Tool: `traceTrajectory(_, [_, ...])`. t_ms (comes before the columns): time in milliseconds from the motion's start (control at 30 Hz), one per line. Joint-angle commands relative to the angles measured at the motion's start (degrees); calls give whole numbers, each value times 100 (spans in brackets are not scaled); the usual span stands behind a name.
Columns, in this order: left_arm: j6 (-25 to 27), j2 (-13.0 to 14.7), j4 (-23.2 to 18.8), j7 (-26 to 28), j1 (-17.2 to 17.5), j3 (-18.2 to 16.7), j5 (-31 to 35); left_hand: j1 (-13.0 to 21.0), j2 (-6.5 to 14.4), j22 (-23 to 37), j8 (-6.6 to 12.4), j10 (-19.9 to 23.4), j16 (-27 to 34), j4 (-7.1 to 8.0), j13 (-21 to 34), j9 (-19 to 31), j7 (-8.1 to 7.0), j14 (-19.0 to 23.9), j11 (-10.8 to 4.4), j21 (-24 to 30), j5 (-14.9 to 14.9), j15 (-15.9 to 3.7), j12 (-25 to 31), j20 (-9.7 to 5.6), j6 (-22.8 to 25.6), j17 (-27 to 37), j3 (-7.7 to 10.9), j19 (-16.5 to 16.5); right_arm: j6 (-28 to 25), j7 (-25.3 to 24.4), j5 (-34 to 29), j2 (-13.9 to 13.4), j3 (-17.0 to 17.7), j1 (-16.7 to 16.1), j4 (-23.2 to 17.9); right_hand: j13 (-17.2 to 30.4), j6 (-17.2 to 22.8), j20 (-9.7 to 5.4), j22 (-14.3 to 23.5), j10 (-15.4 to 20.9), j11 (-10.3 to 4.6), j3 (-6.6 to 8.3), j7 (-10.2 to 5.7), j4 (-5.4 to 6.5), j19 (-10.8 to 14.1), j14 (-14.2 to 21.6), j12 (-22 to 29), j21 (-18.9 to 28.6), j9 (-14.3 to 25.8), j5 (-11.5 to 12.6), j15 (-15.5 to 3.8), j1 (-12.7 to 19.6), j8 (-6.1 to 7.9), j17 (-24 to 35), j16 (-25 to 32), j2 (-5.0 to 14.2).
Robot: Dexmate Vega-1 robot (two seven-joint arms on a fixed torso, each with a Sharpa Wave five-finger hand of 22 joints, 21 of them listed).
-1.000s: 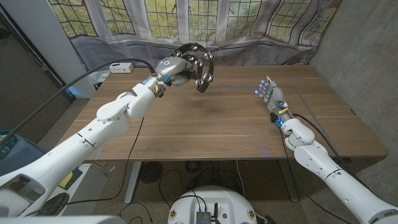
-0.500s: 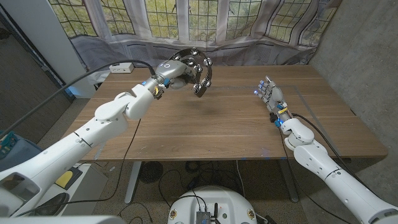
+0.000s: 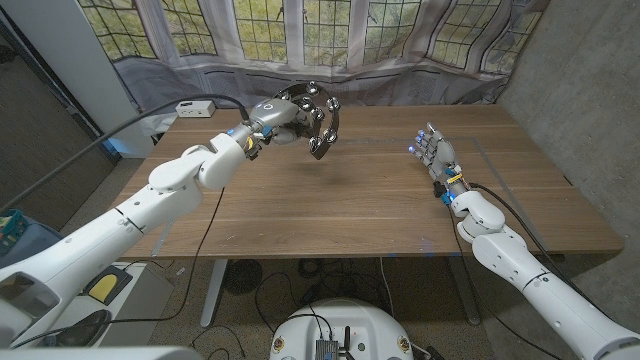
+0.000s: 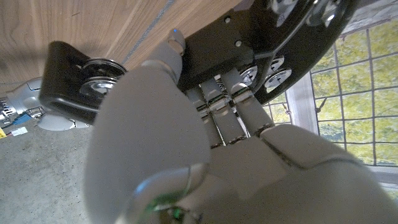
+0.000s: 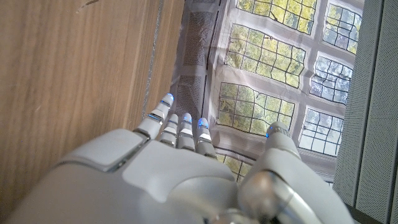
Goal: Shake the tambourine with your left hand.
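tambourine [image 3: 318, 112], black-framed with paired silver jingles set in its rim, gripped by the left hand [image 3: 278, 117] and held in the air above the far left part of the wooden table [image 3: 360, 205], clear of the surface. in the left wrist view the fingers [image 4: 227, 118] of the left hand run side by side over the black frame [image 4: 214, 50] and curl around it, with the thumb [image 4: 165, 59] pressed against the frame from the other side; jingles [image 4: 99, 71] show in slots on either side of the grip. in the head view the frame stands tilted, its ring arching over and beyond the fingers toward the window. the left arm [image 3: 150, 200] reaches in from the lower left corner, stretched over the table's left edge. right hand [image 3: 435, 155] at the right side of the table, well apart from the tambourine, holding nothing, its fingers [image 5: 180, 127] straight and close together with the thumb [image 5: 280, 140] set slightly apart; whether it touches the surface cannot be told. a white power strip [image 3: 190, 108] with a cable lies at the far left corner of the table. behind the table hangs a grey cloth [image 3: 420, 80] below leaded window panes [image 3: 300, 25]. no containers appear on the table.
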Motion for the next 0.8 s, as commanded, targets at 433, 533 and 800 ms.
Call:
traceTrajectory(433, [-284, 1, 266, -787, -388, 281, -351, 15, 557, 4, 38, 161, 37, 23, 332, 23, 22, 476, -117, 46, 25, -462, -19, 31, 10, 281, 63, -43, -62, -16, -20, -13, -18, 23, 3, 26, 45, 0, 23, 24, 7, -24, 24, 2, 68, 28, -25, 3, 24, 13, 19, 29, 13, 30, 2, 18])
traceTrajectory(533, [-350, 25, 300, -886, -440, 324, -350, 26, 558, 4, 32, 144, 35, 16, 333, 24, 27, 470, -111, 50, 27, -457, -36, 37, -5, 284, 70, -51, -74, -35, -12, -5, -14, 29, -9, 26, 43, -2, 23, 26, 7, -26, 21, 3, 68, 31, -24, 3, 24, 13, 16, 28, 12, 31, 3, 19])
traceTrajectory(800, [-400, 47, 395, -1114, -503, 407, -356, 30, 566, 4, 38, 146, 71, 18, 367, 45, 14, 474, -124, 64, 24, -471, -40, 37, -20, 336, 59, -56, -60, -8, -26, 7, -30, 66, 32, 26, 41, -14, 23, 54, -1, -26, 14, 0, 92, 59, -13, 11, 24, 14, 4, 36, 11, 30, 13, 23])
